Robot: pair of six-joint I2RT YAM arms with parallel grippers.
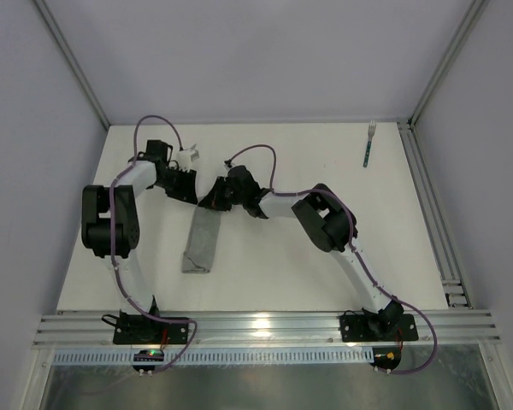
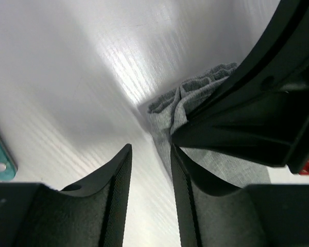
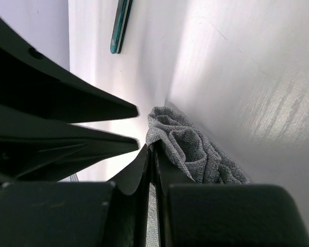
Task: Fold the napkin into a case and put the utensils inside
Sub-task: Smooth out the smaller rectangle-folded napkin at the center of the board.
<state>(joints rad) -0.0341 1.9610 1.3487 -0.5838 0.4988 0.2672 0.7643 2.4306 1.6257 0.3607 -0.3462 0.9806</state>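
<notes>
The grey napkin (image 1: 203, 243) lies as a narrow folded strip, its far end bunched under both grippers. My right gripper (image 1: 212, 202) is shut on that far edge; in the right wrist view (image 3: 150, 146) grey cloth (image 3: 190, 146) sits pinched between the closed jaws. My left gripper (image 1: 191, 195) is open right beside it; in the left wrist view (image 2: 150, 149) bare table shows between the fingers, and the napkin (image 2: 167, 110) touches the right finger's outer side. The fork (image 1: 369, 143) lies far back right. The knife is not identifiable.
A slim teal utensil (image 3: 119, 25) lies on the table beyond the grippers in the right wrist view; a teal handle end (image 2: 0, 157) shows at the left wrist view's edge. Grey walls and metal rails (image 1: 436, 222) bound the white table.
</notes>
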